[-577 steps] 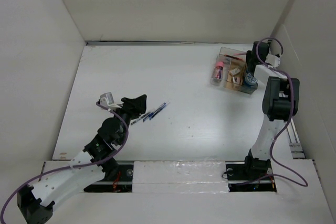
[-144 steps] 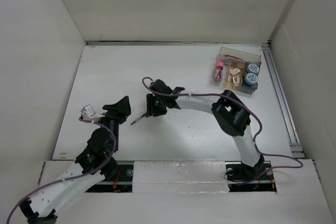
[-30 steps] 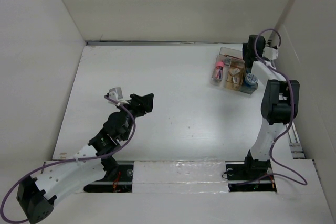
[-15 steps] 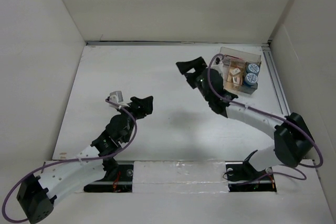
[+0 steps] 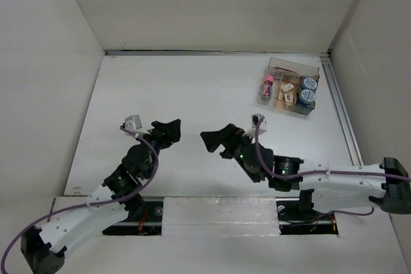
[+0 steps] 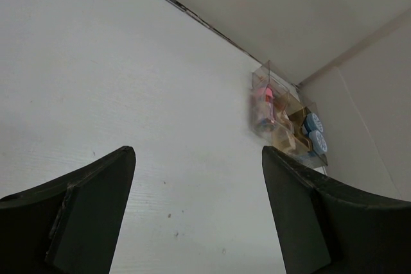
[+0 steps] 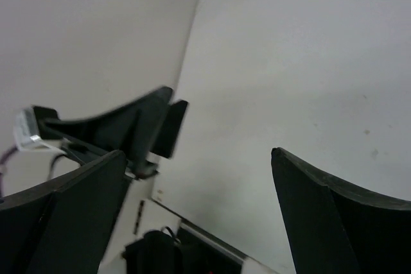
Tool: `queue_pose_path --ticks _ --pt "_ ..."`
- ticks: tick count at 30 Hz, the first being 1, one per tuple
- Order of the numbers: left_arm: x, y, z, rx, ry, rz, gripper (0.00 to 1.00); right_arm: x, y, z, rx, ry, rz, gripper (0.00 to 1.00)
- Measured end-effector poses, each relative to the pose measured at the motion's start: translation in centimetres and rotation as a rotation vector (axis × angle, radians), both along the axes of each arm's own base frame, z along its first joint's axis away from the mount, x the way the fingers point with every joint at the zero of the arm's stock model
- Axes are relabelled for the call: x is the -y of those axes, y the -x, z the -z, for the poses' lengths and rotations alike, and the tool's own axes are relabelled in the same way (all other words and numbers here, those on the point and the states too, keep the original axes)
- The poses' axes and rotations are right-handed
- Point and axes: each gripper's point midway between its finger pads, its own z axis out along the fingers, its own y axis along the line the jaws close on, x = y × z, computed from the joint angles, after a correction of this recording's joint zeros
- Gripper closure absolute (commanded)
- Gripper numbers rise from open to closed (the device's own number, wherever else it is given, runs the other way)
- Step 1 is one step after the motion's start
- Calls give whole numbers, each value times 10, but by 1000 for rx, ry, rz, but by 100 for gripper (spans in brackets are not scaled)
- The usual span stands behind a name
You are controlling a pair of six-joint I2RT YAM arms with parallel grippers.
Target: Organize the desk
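The desk point(image 5: 212, 94) is a wide white tabletop, and nothing lies loose on it in the top view. My left gripper point(image 5: 171, 131) hovers over its near left part, open and empty. My right gripper point(image 5: 209, 144) hangs just to the right of it, pointing left, jaws wide and empty. The left wrist view shows the left gripper point(image 6: 198, 152) spread over bare desk point(image 6: 128, 81). In the right wrist view the right gripper point(image 7: 196, 153) is open, with the left gripper's fingers point(image 7: 144, 126) ahead of it.
A clear compartmented tray point(image 5: 290, 68) stands at the back right, holding a pink bottle point(image 5: 266, 86), tan pieces point(image 5: 286, 92) and blue-capped items point(image 5: 308, 89). The same tray point(image 6: 282, 120) shows far off in the left wrist view. White wall panels point(image 5: 51, 62) enclose the desk.
The right arm has swung from the tray at the back right down to the near middle, its jaws opening. The left gripper has hardly moved.
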Motion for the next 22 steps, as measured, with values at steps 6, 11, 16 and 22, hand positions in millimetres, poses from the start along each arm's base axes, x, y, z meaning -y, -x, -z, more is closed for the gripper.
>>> queue_pose_path --ticks 6,11,16,22 --pt "-15 15 -4 -6 48 -4 24 26 44 51 -20 128 -31 0" --pt "-30 31 -11 16 111 -2 24 52 48 58 -30 92 -15 0" --pt "-44 45 -15 40 152 -1 24 63 55 60 -50 41 -27 0" --pt "-42 46 -3 11 116 14 17 73 60 72 -83 23 -23 0"
